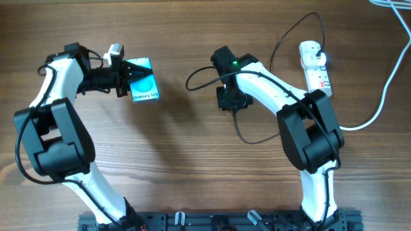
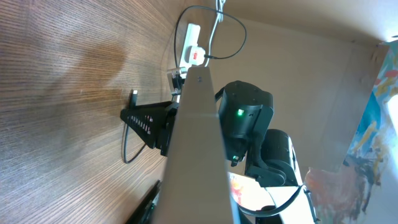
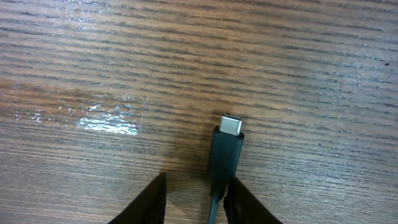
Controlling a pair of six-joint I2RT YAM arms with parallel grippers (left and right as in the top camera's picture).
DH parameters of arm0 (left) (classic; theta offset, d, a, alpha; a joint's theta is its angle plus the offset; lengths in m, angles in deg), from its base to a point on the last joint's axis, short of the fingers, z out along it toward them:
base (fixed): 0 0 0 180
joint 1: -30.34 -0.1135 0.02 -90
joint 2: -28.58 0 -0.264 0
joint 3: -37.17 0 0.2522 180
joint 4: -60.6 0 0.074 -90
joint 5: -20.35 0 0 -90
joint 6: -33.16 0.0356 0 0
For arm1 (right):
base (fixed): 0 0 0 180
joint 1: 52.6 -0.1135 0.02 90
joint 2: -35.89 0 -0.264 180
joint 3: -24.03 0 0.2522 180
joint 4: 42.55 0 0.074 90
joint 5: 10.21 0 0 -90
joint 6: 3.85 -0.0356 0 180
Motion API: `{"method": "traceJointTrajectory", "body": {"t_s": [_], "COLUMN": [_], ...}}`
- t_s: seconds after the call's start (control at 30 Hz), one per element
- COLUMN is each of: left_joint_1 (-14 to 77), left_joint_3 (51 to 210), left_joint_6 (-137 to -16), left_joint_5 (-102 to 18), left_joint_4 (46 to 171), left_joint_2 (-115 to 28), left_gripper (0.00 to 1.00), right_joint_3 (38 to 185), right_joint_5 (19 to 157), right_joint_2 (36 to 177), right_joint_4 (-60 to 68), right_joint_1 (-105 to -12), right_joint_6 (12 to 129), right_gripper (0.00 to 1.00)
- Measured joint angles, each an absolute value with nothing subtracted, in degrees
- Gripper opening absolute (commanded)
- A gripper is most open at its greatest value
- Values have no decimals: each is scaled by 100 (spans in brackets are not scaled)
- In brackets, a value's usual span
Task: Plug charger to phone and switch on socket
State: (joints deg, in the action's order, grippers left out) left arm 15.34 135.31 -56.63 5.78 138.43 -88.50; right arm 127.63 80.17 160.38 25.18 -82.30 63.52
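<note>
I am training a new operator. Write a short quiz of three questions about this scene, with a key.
1. True or false: the black cable's metal-tipped plug is apart from the flat teal-screened phone.
2. Which tool holds the phone? A) left tool B) right tool C) neither
3. Fill in: the long white power strip lies on the robot's ____ side.
Key: 1 true; 2 A; 3 right.

This is a robot test bench in a plain indoor room, lab-like. A left arm [image 1: 54, 135] and a right arm [image 1: 311, 138] rise from a black rail [image 1: 218, 222] at the edge of a wood-grain table [image 1: 192, 167]. A power strip [image 1: 316, 67] lies on the table. Beyond are a bare beige wall [image 2: 311, 68] and a colourful picture [image 2: 387, 87].
</note>
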Motion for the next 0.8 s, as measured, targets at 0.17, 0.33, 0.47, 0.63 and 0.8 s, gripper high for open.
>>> {"method": "traceJointTrajectory", "body": {"t_s": [0.17, 0.33, 0.47, 0.63, 0.8], "left_joint_1": [1534, 1534, 1534, 1534, 1534], "left_joint_3": [13531, 13531, 13531, 13531, 13531], "left_joint_6": [-5661, -5661, -5661, -5661, -5661], "left_joint_5": [578, 578, 576, 578, 578], "left_joint_4": [13843, 13843, 13843, 13843, 13843], "left_joint_2": [-8850, -8850, -8850, -8850, -8850], "left_gripper": [4, 4, 4, 4, 4], "right_joint_3": [12763, 12763, 12763, 12763, 12763], "right_joint_5": [7976, 7906, 7862, 7838, 7823], "right_joint_2": [16038, 16038, 16038, 16038, 16038], "right_joint_4": [2516, 2494, 2488, 2453, 2435], "right_joint_1": [-8230, -8230, -8230, -8228, -8230], "right_joint_6": [6227, 6153, 6111, 6070, 6070], "right_gripper": [34, 48, 36, 26, 24]}}
